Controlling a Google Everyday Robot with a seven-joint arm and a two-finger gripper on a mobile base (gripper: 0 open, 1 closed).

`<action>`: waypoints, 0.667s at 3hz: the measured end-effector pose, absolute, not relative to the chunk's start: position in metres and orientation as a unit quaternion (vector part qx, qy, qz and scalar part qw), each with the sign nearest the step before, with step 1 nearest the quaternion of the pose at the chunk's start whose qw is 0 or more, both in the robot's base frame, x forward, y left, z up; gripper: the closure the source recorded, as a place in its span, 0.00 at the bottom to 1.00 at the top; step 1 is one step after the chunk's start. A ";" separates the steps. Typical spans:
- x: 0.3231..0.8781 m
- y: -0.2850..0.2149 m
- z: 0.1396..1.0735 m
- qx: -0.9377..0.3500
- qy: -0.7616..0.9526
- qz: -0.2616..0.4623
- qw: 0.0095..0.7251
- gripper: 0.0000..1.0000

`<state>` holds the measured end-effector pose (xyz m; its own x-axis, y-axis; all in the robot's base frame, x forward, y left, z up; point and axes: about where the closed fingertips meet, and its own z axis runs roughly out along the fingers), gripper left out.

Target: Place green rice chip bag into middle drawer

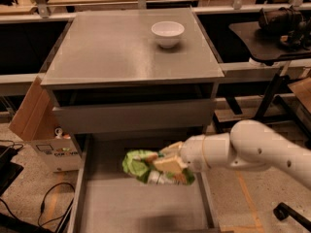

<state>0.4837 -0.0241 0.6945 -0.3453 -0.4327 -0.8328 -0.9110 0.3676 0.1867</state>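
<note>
The green rice chip bag [138, 165] is crumpled, bright green with tan and white patches. It hangs in the air just above the open middle drawer [141, 208], a wide grey drawer with a flat floor, pulled out below the cabinet. My gripper [167, 163] is shut on the bag's right part and comes in from the right on the white arm [257, 152]. The bag is over the drawer and does not touch the floor.
A white bowl [167, 33] stands on the grey cabinet top [112, 52]. A plain grey drawer front [133, 116] is above the open drawer. A cardboard box [31, 110] and cables lie at the left. A black stand is at the right.
</note>
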 end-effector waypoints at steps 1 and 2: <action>0.443 -0.005 0.589 -0.420 0.782 0.353 0.297 1.00; 0.418 0.010 0.504 -0.383 0.815 0.347 0.262 0.97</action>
<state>0.4181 0.0099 0.5044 -0.5698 -0.4428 -0.6923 -0.8058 0.4662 0.3651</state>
